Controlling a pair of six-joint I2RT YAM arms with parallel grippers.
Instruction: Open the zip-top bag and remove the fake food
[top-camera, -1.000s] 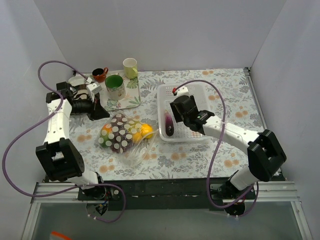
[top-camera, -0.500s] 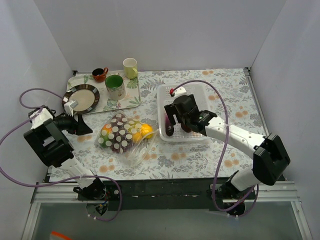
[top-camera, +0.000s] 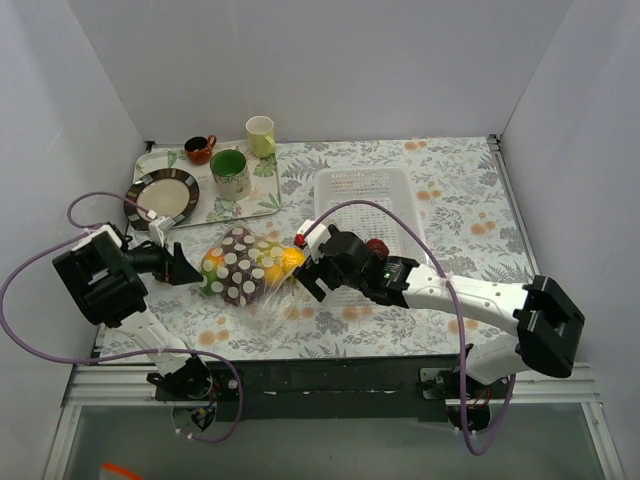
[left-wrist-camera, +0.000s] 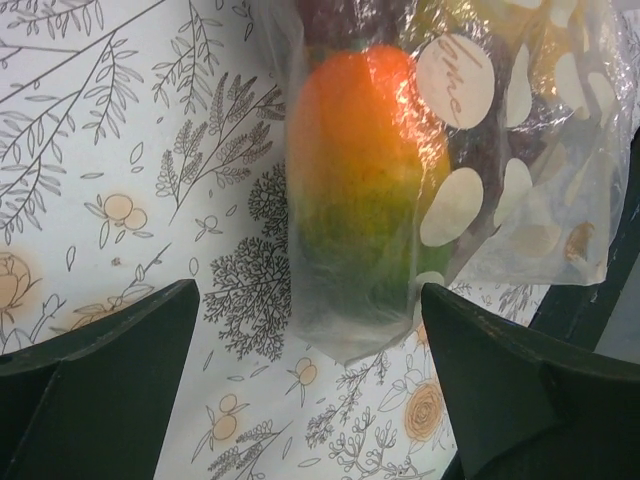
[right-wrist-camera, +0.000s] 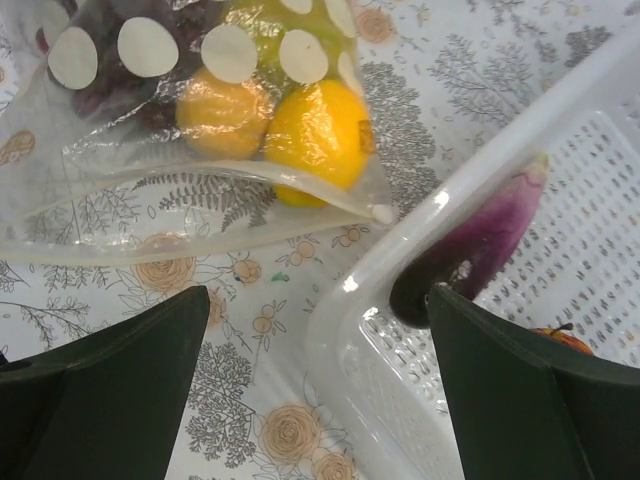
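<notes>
The zip-top bag (top-camera: 243, 266) lies mid-table, clear with white dots, fake food inside. In the left wrist view an orange-green fruit (left-wrist-camera: 360, 170) fills the bag's (left-wrist-camera: 500, 190) near end. My left gripper (left-wrist-camera: 310, 300) stands open around that bag corner, low over the cloth. The right wrist view shows a lemon (right-wrist-camera: 315, 135) inside the bag (right-wrist-camera: 120, 220), whose mouth edges stand apart. My right gripper (right-wrist-camera: 318, 300) is open and empty, over the basket's rim (right-wrist-camera: 400, 260). An eggplant (right-wrist-camera: 490, 245) leans in the basket beside a red fruit (top-camera: 377, 246).
A tray (top-camera: 268, 205) at the back left carries a dark-rimmed plate (top-camera: 163, 193), a green mug (top-camera: 231, 172) and a brown cup (top-camera: 200, 149). A pale cup (top-camera: 261, 135) stands behind it. The white basket (top-camera: 365, 185) sits right of centre. Walls enclose three sides.
My left arm swung from the tray down to the bag's left end and its gripper opened. My right arm left the eggplant in the basket, moved to the bag's right end and opened wide.
</notes>
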